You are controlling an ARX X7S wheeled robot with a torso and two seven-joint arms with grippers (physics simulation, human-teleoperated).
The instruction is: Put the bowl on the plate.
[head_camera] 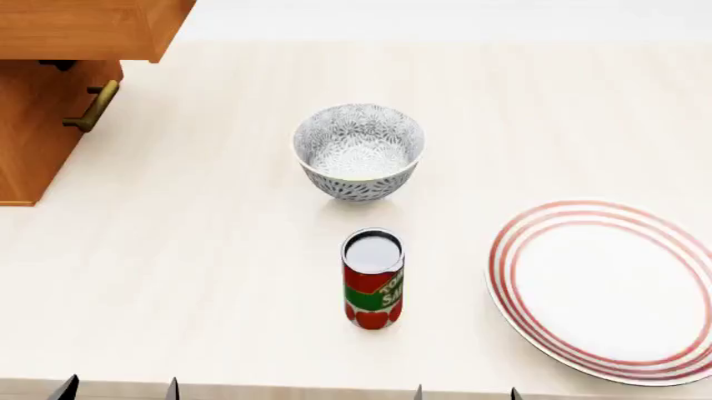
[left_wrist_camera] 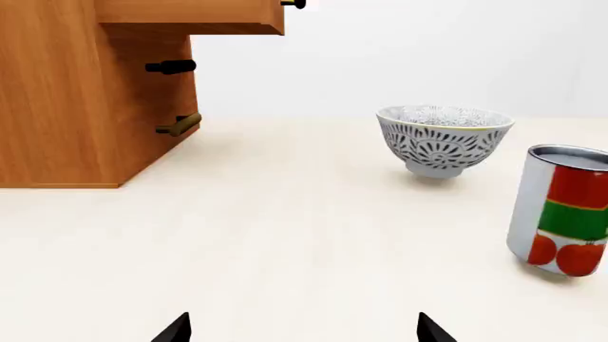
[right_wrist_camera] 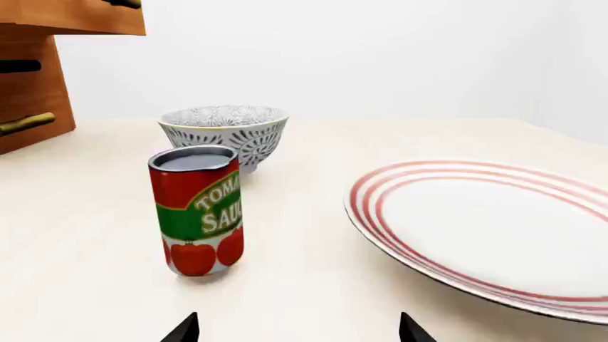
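On the pale cream tabletop (head_camera: 200, 267) the small deep round bowl, white with a dense grey-black floral pattern (head_camera: 358, 151), stands upright toward the far middle. Nearer the robot, just in front of it, stands an upright red tomato-sauce can (head_camera: 373, 277). To the right lies the large flat white plate with concentric red rings (head_camera: 609, 287), apart from both. A brown wooden cabinet with handles (head_camera: 50, 83) sits at the far left. Both the left claw (left_wrist_camera: 302, 329) and the right claw (right_wrist_camera: 297, 329) hang spread apart, holding nothing, at the near edge.
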